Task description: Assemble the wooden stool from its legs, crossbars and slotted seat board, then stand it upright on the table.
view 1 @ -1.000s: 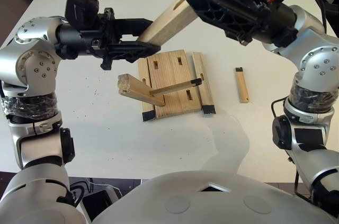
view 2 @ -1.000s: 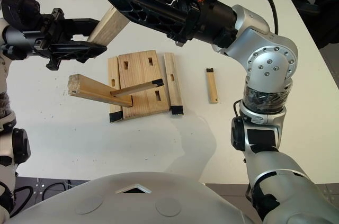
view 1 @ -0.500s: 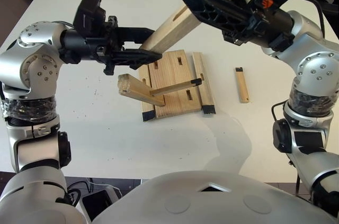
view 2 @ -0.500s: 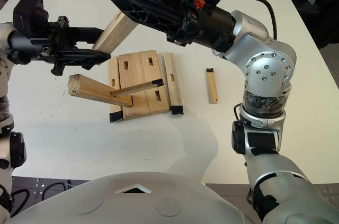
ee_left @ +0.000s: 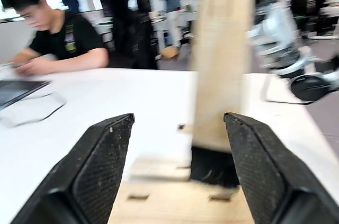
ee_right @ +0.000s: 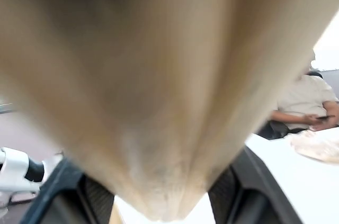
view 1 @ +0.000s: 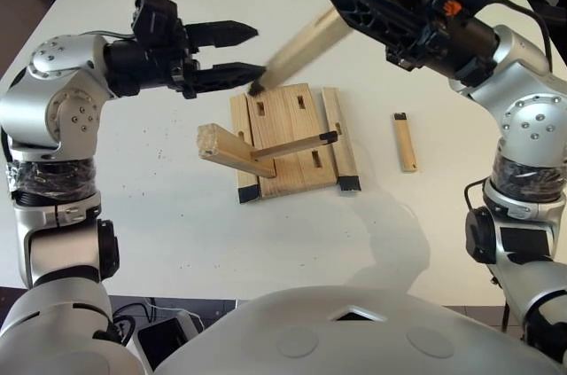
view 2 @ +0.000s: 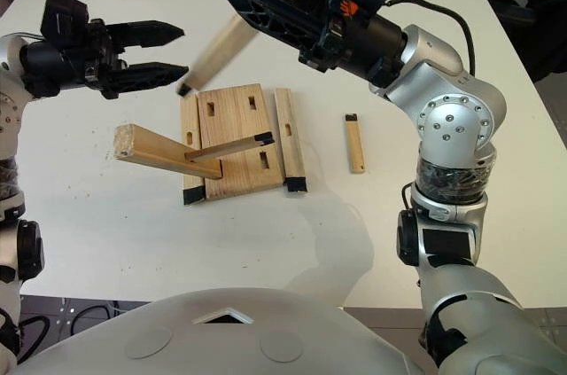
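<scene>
On the white table (view 1: 159,215) lies a slotted pale wooden seat board (view 1: 288,140); above it, the right gripper (view 1: 359,4) clamps a long black-tipped wooden leg (view 1: 310,42), left gripper (view 1: 257,51) spread.

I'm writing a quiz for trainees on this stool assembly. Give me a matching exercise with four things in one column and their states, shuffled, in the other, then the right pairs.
1. raised leg
2. seat board
3. loose crossbar
4. left gripper

A. open, gripping nothing
B. lying flat on the table, slots up
C. clamped by the right gripper, slanting down
D. on the table, right of the seat board

Pairs: 1-C, 2-B, 3-D, 4-A
</scene>
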Controlling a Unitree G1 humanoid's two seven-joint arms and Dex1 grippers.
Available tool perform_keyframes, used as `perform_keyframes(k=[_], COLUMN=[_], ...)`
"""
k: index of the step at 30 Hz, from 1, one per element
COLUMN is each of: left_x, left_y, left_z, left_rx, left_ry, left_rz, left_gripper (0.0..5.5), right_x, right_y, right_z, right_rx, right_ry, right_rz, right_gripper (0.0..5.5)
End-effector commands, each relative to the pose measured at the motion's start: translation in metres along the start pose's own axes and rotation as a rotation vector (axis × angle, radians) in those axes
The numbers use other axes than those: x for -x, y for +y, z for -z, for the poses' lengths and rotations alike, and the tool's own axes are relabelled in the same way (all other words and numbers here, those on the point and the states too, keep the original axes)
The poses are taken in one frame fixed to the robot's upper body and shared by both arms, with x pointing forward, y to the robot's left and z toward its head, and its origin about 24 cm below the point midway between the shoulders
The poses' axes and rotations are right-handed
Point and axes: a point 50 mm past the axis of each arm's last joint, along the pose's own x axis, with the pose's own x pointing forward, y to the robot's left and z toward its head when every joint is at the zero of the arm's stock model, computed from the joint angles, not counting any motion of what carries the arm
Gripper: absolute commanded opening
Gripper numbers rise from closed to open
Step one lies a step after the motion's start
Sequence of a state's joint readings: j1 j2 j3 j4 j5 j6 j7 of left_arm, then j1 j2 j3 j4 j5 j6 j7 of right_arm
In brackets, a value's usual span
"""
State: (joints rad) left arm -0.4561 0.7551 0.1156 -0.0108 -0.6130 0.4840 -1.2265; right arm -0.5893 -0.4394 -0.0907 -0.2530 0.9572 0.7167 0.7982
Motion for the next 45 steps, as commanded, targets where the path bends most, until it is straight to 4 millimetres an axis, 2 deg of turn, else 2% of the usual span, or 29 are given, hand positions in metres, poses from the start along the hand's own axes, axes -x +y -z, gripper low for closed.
perform_keyframes(k=[1, 3, 5, 8, 10, 16, 18, 22, 32, 40, 45], left_x=[0.040, 0.047, 0.049, 0.058, 0.064, 0.067, 0.064, 0.057, 0.058, 0.050, 0.051], left_y=[0.011, 0.014, 0.018, 0.019, 0.013, -0.015, -0.022, -0.023, -0.029, -0.027, -0.025], left_z=[0.069, 0.090, 0.102, 0.120, 0.135, 0.164, 0.171, 0.170, 0.176, 0.178, 0.179], left_rx=[0.098, 0.122, 0.165, 0.333, 0.449, 0.651, 0.686, 0.691, 0.679, 0.662, 0.655], left_ry=[0.205, 0.199, 0.110, -0.077, -0.168, -0.289, -0.282, -0.281, -0.233, -0.207, -0.196], left_rz=[-0.316, -0.520, -0.778, -1.165, -1.357, -1.641, -1.680, -1.680, -1.688, -1.659, -1.653], left_gripper=[3.12, 3.12, 3.12, 3.12, 3.12, 3.12, 3.12, 3.12, 3.12, 3.12, 3.12], right_x=[0.023, 0.036, 0.047, 0.058, 0.061, 0.055, 0.054, 0.052, 0.043, 0.045, 0.044], right_y=[-0.019, -0.021, -0.018, -0.018, -0.015, 0.006, 0.013, 0.021, 0.027, 0.022, 0.018], right_z=[0.008, 0.020, 0.035, 0.054, 0.063, 0.067, 0.069, 0.071, 0.051, 0.079, 0.085], right_rx=[0.134, 0.190, 0.219, 0.238, 0.217, 0.147, 0.129, 0.128, 0.123, 0.040, 0.040], right_ry=[0.143, 0.259, 0.356, 0.444, 0.462, 0.414, 0.407, 0.401, 0.304, 0.364, 0.362], right_rz=[0.118, 0.128, 0.119, 0.112, 0.095, -0.006, -0.037, -0.070, -0.114, -0.156, -0.169], right_gripper=[2.00, 2.00, 2.00, 2.00, 2.00, 2.00, 2.00, 2.00, 2.00, 2.00, 2.00])
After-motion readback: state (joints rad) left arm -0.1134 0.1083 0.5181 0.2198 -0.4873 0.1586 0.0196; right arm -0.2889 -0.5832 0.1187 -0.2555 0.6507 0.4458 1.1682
